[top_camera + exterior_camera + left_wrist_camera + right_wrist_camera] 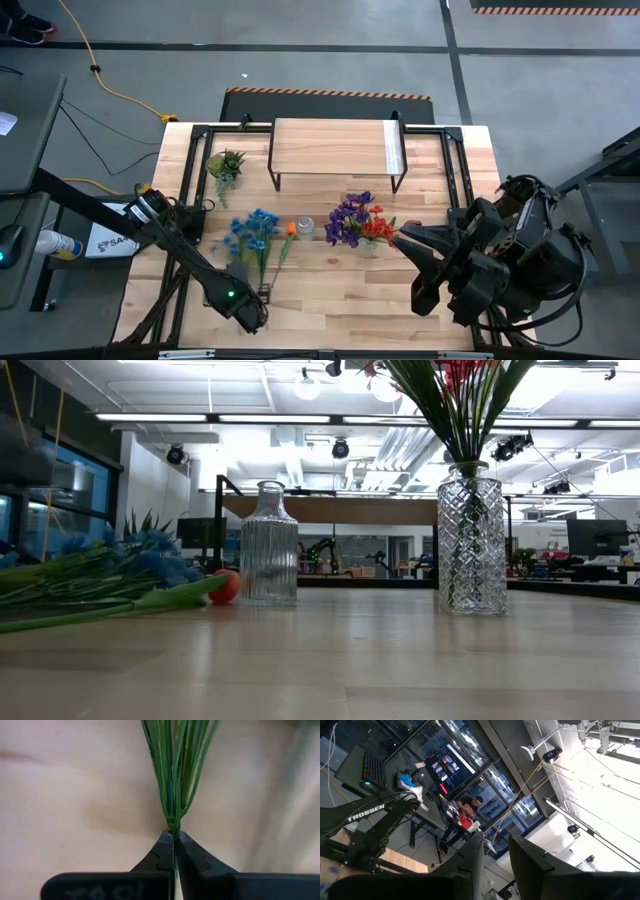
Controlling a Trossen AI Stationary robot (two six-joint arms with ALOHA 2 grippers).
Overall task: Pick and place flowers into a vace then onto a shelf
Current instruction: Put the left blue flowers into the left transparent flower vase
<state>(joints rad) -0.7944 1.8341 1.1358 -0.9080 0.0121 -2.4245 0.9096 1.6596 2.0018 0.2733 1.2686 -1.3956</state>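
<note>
The left tool (174,836) is clenched on the stem ends of the blue flowers (252,232) lying flat on the surface (340,290), while the right tool (495,845), released, points sideways beside the red and purple flowers (358,220) standing in a vase (471,538) before the shelf (335,145).

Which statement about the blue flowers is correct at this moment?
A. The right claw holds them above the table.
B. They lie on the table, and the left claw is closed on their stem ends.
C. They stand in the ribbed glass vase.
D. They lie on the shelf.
B. The blue flowers lie flat on the table, and the left wrist view shows the left claw shut on their green stem ends; the ribbed glass vase is empty.
</note>
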